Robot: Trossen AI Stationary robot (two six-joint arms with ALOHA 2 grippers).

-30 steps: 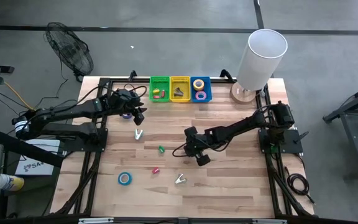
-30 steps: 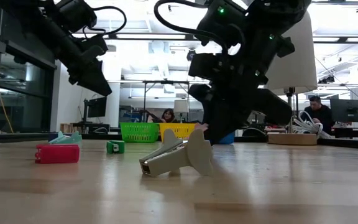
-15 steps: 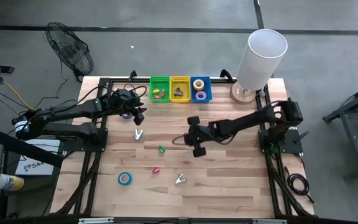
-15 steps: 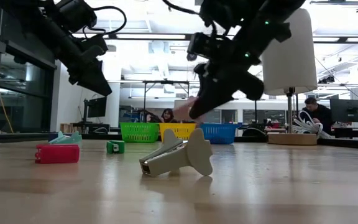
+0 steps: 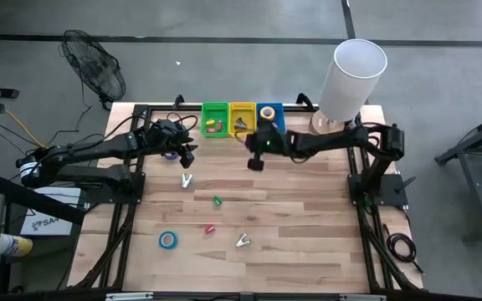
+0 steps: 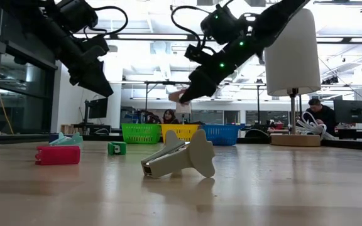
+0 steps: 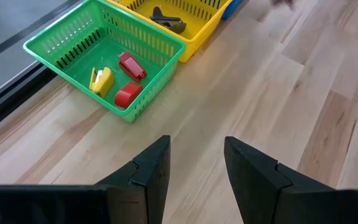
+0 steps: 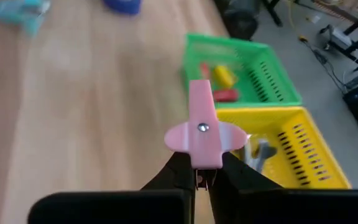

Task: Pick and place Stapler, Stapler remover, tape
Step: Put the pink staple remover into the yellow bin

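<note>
Gripping a pink claw-shaped staple remover (image 8: 202, 132) by its tail, the right hand (image 5: 256, 159) hangs in the air just in front of the row of baskets at the far edge of the wooden bench (image 5: 308, 226), its fingers pinched tight on the pink piece; the level view shows the same remover raised well above the boards. Behind it sit a green plastic basket (image 5: 215, 119) with red and yellow staplers inside, a yellow plastic basket (image 5: 243, 118) with dark removers inside, and a blue plastic basket (image 5: 271, 120) holding ring-shaped tape rolls. The left hand (image 5: 185, 154) waits above the bench's left side near the green basket, its two dark fingers (image 7: 149, 174) parted about halfway with nothing between them. Loose on the bench lie a blue tape roll (image 5: 167, 240), a small red stapler (image 5: 210, 227), a small green stapler (image 5: 217, 201), a pale teal claw remover (image 5: 186, 180) and a silvery-beige claw remover (image 5: 242, 241), all well apart from both hands. A white cylindrical lamp shade (image 5: 351, 79) stands at the far right corner
</note>
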